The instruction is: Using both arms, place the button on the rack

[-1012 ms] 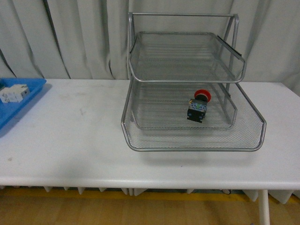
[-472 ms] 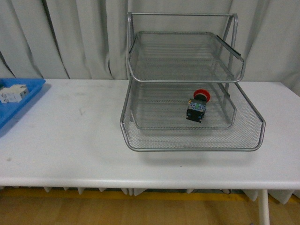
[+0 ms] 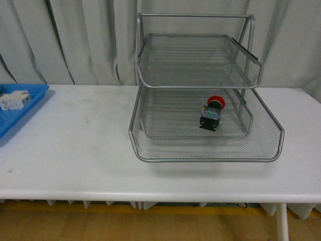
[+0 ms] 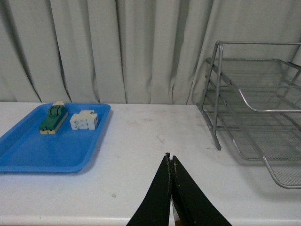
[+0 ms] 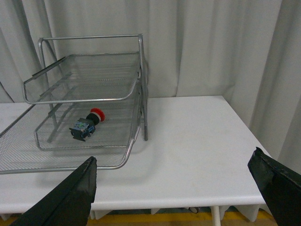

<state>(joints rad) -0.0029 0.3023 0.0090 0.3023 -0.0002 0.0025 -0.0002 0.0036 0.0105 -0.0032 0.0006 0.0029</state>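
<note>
Right gripper (image 5: 173, 159) hung spread wide and empty above the white table (image 5: 197, 136), well apart from the button (image 5: 87, 125), which lay ahead of it inside the rack (image 5: 89, 37). Left gripper (image 4: 170, 162) had its fingers pressed together over the table's near edge, also far from the rack. From the front view I saw the button on its side in the lower tier, red cap toward the curtain, neither gripper touching it.

Rack (image 3: 200, 160) is showing silvery metal mesh, shiny tube frame. Button (image 3: 212, 113) is wearing a red plastic cap (dark matt body). Table (image 3: 75, 150) is looking smooth, white, matt; tray (image 4: 42, 150) blue plastic.
</note>
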